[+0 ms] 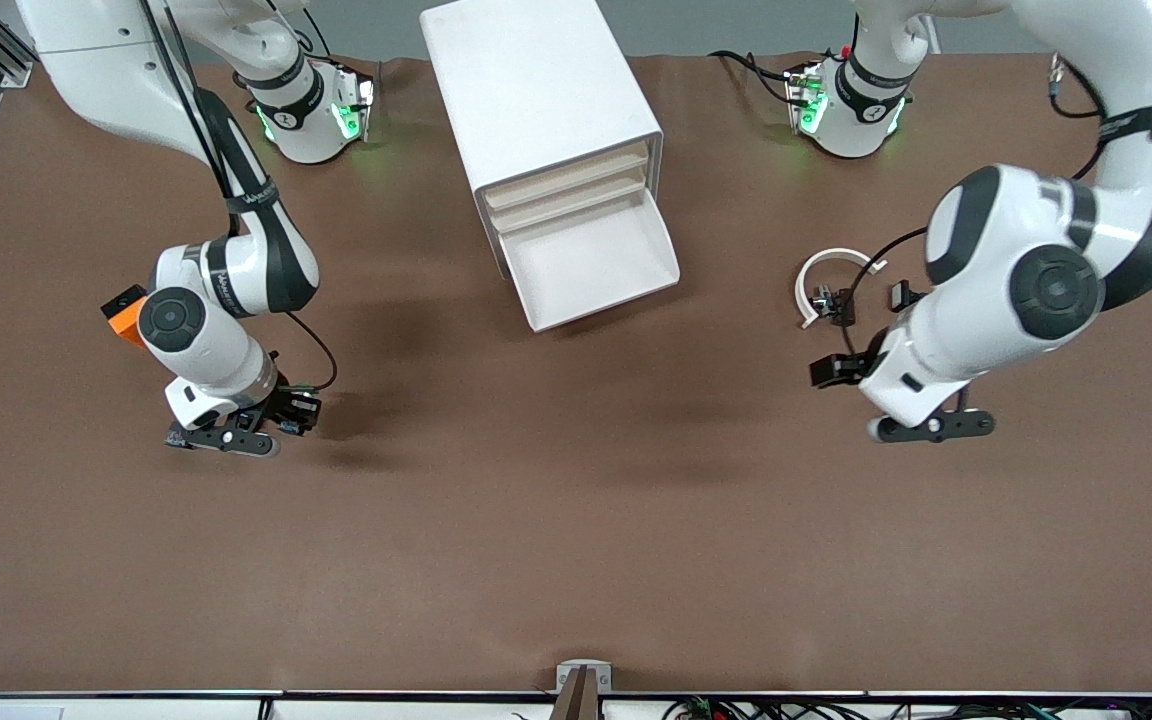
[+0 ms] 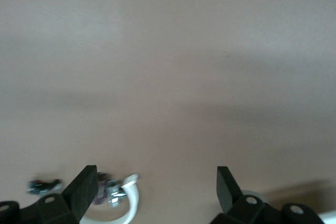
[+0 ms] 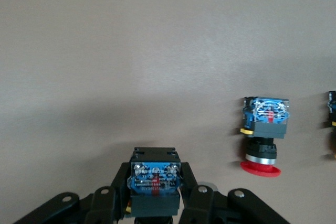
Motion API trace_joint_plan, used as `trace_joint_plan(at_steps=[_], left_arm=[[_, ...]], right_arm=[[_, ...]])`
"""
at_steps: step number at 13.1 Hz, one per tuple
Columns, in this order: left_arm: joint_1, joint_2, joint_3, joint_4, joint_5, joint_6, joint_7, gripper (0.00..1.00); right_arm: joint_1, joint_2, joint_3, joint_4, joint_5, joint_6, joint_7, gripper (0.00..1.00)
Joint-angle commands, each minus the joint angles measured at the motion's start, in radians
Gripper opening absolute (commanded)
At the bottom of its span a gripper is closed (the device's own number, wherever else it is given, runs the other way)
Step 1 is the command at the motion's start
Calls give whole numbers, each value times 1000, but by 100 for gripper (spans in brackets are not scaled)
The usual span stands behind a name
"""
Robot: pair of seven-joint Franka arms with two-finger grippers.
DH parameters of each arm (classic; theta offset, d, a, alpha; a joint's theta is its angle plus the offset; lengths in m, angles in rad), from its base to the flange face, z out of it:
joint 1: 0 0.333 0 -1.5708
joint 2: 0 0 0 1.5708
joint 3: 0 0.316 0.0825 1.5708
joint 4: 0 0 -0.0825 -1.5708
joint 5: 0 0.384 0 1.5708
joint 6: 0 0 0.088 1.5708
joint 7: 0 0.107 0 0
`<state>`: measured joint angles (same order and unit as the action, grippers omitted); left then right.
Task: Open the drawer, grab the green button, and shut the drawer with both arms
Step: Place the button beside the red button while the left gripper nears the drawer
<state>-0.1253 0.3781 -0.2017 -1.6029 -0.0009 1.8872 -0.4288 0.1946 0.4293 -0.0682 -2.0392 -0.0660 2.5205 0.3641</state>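
Brown table (image 1: 576, 520) bears red-capped button (image 3: 264, 135), white ring (image 1: 829, 275).

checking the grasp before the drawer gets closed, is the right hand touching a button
Touching. The right wrist view shows the right hand with its fingers pressed against both sides of a button's body, no gap showing; its cap is hidden.

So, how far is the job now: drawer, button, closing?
Done: one drawer of the cabinet stands pulled out, and it looks empty. In hand: the right gripper is shut on a button above the table, near a red-capped button; its cap colour is hidden. Left: closing the drawer. The left gripper moves, open, over the table, beside a white ring.
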Motion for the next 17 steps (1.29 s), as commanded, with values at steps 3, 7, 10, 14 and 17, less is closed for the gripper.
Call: trace_joint_plan(at_steps=[3,7,10,14,17], left_arm=[[-137,128,2,21,-5,136,-238,100],[-212,206,2,17,-1,182,-326,100],[-286,232,2,12,-4,206,-425,100],[-345,248,2,-15,-7,274,-533,100],[-375,248,-1,-52,-10,337,-556,100]], right_arm=[[-41,38,18,13,-26,29,9,0],[-40,74,18,39,-25,41,19,0],[-27,115,18,73,-28,43,67,0],[-27,141,18,94,-29,43,65,0],[-26,169,18,119,-35,44,67,0]])
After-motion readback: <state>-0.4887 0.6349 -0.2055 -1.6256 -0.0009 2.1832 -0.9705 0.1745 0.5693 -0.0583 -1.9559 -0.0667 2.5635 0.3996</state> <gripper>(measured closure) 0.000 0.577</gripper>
